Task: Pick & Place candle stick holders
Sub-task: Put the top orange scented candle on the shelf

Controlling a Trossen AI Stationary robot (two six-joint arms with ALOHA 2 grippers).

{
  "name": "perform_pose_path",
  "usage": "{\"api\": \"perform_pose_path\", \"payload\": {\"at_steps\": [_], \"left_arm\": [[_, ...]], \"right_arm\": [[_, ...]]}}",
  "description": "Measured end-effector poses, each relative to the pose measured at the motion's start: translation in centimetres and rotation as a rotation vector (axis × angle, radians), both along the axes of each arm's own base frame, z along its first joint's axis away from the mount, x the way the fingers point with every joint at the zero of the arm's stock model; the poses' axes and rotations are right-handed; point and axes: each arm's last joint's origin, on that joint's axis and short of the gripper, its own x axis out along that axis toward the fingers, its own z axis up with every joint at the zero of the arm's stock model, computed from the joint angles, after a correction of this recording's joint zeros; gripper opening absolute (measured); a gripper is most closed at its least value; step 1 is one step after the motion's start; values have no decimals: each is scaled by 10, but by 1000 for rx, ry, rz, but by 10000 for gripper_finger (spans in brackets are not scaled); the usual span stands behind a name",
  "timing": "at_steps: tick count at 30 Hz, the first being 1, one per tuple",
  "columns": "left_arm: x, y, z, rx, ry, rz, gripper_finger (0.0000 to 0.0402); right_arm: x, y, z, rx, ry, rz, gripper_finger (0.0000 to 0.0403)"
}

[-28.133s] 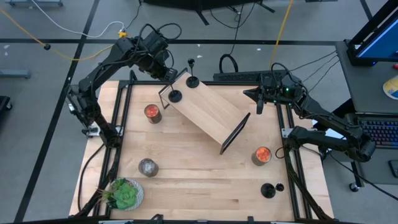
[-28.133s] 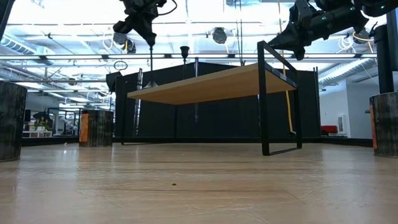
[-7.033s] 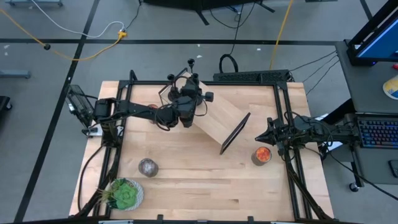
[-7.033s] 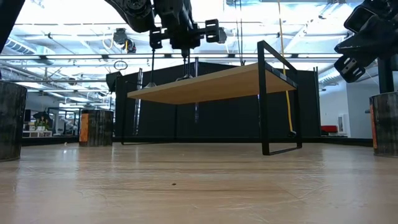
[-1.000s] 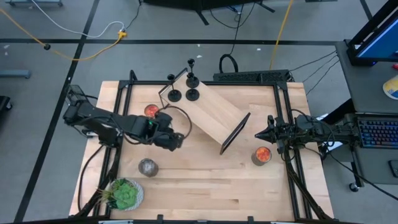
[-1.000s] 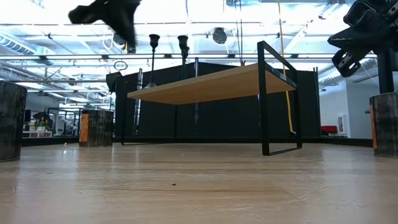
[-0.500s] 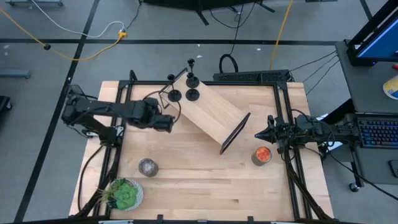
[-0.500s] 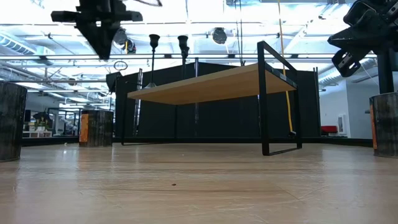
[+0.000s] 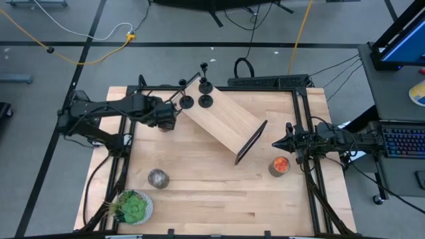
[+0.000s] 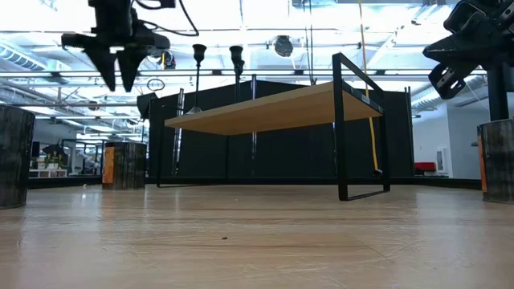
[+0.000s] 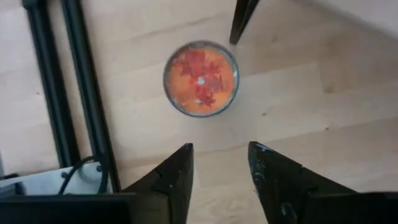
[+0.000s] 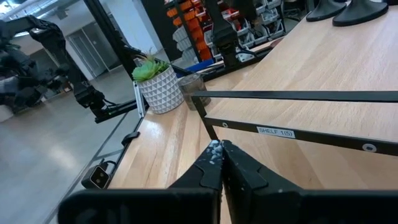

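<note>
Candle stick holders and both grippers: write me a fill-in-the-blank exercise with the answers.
1. The candle stick holders stand on the wooden ____.
2. The left gripper hovers over an ____ candle.
3. The right gripper's fingers are ____.
4. The potted plant sits at the table's front-____ corner.

Missing words: shelf; orange; shut; left

The left pincer (image 9: 171, 121) hides the orange candle (image 11: 201, 78) from above.

The left gripper (image 9: 170, 121) is now back over the orange candle jar (image 11: 201, 78) beside the shelf (image 9: 222, 121), its fingers (image 11: 177, 176) parted where they were closed a second ago. All three candle stick holders (image 9: 196, 101) now stand free on the shelf's top.
</note>
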Motion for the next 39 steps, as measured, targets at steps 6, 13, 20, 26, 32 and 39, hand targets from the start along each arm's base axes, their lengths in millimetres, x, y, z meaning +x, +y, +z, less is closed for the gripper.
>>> {"api": "perform_pose_path", "payload": {"at_steps": [6, 13, 20, 26, 32, 39], "left_arm": [[-3, 6, -25, -23, -11, -92, 200], [1, 11, -63, -78, -27, -186, 218], [-2, 15, -71, -58, 7, -218, 219], [-2, 27, -71, -24, 9, -270, 219], [2, 43, -73, -32, -52, -293, 218], [6, 49, -84, -94, -27, -271, 218]], "right_arm": [[0, -2, 0, 0, 1, -63, 0], [0, -2, 0, 11, 2, -79, 0], [0, -2, 0, 12, 2, -79, 0], [0, -2, 0, 12, 2, -79, 0], [0, -2, 0, 12, 2, -79, 0], [0, -2, 0, 44, 5, -84, 0]]}}
